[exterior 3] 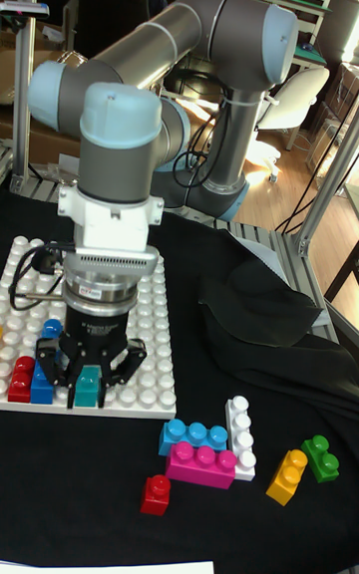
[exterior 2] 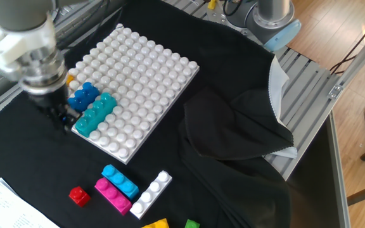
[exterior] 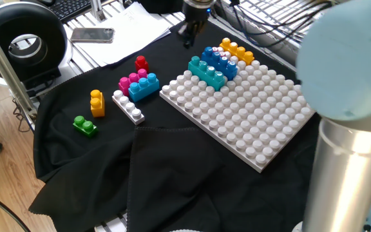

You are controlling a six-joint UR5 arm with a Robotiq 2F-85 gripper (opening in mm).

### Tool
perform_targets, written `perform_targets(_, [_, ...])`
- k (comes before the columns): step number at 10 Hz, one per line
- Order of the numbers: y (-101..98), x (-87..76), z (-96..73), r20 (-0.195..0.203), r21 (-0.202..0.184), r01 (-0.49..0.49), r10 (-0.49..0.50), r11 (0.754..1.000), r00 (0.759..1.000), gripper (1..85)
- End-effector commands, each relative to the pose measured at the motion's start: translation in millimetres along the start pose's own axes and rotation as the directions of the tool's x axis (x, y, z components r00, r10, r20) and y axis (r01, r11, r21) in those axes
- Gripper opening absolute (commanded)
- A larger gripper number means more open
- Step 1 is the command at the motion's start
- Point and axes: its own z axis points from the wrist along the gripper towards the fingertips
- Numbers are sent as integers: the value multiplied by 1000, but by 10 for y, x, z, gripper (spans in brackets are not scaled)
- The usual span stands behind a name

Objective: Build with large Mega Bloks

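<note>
Gripper (exterior 3: 94, 385), fingers spread and empty, beside the board (exterior: 263, 122) corner bearing teal (exterior: 207, 71), blue (exterior: 219, 61), and yellow (exterior: 237, 50) bricks; 6 loose bricks on the cloth (exterior: 172, 174).

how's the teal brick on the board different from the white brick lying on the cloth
The teal brick is pressed onto the white studded board, next to the blue brick; the white brick lies loose on the black cloth, beside the pink brick. They differ in colour. Both are long single-row bricks.
</note>
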Motion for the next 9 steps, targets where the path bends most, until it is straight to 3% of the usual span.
perform_targets(1, [72, -277, 193, 33, -18, -12, 12, 1000, 999, 527])
perform_targets(2, [-9, -221, 205, 17, 8, -14, 14, 1000, 1000, 480])
perform_targets(3, [-37, -151, 193, -1, 17, -32, 32, 999, 999, 357])
perform_targets(7, [63, -147, 192, -5, -21, -87, 86, 996, 996, 353])
perform_targets(9, [115, -205, 190, 13, -42, -64, 65, 997, 998, 350])
